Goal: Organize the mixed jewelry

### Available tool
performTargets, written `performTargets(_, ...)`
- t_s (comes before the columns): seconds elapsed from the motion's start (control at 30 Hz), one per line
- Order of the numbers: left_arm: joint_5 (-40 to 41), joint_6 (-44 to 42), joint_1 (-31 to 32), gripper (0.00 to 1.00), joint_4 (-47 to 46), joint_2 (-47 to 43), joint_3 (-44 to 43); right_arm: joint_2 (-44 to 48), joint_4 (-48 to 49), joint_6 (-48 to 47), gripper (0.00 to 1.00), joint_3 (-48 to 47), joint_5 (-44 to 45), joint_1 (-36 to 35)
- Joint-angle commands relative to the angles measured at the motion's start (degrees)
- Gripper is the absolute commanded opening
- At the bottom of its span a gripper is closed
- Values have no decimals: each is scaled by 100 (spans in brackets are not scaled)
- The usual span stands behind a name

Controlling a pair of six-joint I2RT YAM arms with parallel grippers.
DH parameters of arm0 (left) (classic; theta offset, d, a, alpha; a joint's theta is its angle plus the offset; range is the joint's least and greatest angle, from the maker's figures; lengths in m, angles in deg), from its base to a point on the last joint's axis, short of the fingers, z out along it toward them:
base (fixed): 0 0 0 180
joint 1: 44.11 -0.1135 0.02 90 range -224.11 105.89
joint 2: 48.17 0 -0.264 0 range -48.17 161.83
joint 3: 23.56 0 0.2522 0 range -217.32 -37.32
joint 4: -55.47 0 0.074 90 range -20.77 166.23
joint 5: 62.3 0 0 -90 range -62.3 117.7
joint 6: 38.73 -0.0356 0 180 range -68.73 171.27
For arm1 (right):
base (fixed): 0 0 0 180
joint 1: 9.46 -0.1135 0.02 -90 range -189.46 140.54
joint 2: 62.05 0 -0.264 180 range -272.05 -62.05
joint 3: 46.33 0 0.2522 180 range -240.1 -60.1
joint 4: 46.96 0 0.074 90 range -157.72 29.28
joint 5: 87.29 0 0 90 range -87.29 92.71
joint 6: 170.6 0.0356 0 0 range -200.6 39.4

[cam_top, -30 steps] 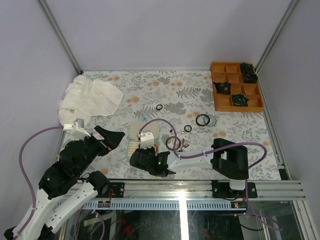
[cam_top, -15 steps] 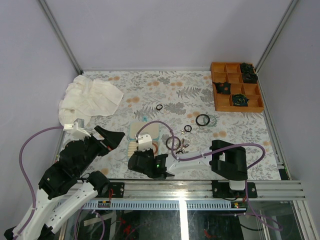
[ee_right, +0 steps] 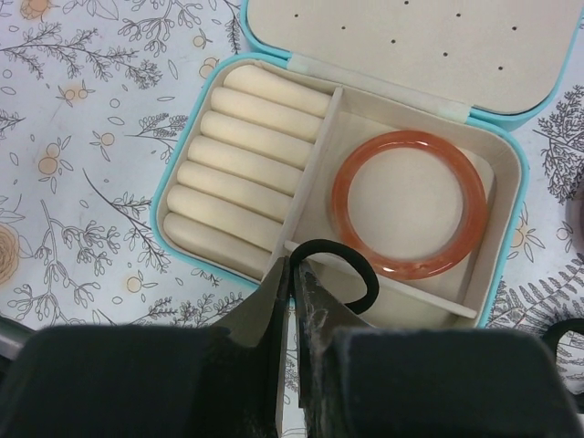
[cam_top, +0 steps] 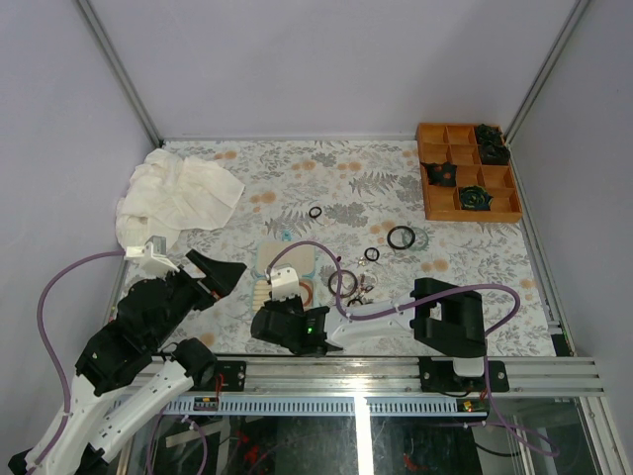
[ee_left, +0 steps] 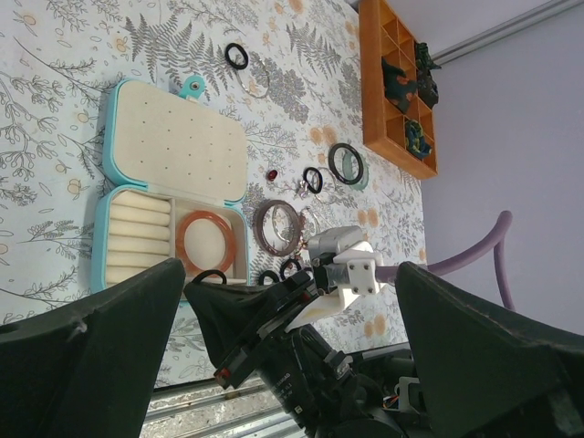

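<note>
Fingers of right gripper pinched tight on thin black ring, seemingly over teal case slot at 6 o'clock of reddish-brown bangle. Left gripper spread wide, holding nothing.

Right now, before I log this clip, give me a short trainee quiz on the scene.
1. True or false: the left gripper is open and empty.
2. What lies in the square compartment of the teal case? A) clear bangle B) reddish-brown bangle C) nothing
3. Fill in: the right gripper is ____ on the black ring.
Key: 1 true; 2 B; 3 shut.
</note>
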Motion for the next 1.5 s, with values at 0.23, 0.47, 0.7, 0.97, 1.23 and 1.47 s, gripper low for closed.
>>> performTargets(0.23, 18, -96, -29, 100, -39, -69, -107, -4, 91, -118, 8, -225, 631, -59)
performTargets(0.47, 13, -95, -29, 100, -40, -48, -134, -75, 154, -226, 8, -257, 719, -56)
performTargets(0.7, 5, -95, -30, 100, -40, -49, -124, -193, 237, -191, 8, -250, 778, -130)
performTargets(0.97, 5, -88, -30, 100, -18, -90, -124, -282, 231, -165, 9, -301, 828, -221)
performTargets(1.23, -11, -83, -24, 100, -14, -104, -136, -300, 174, -150, 21, -326, 839, -299)
performTargets(1.47, -5, -68, -25, 100, 38, -136, -167, -277, 127, -146, 29, -345, 829, -353)
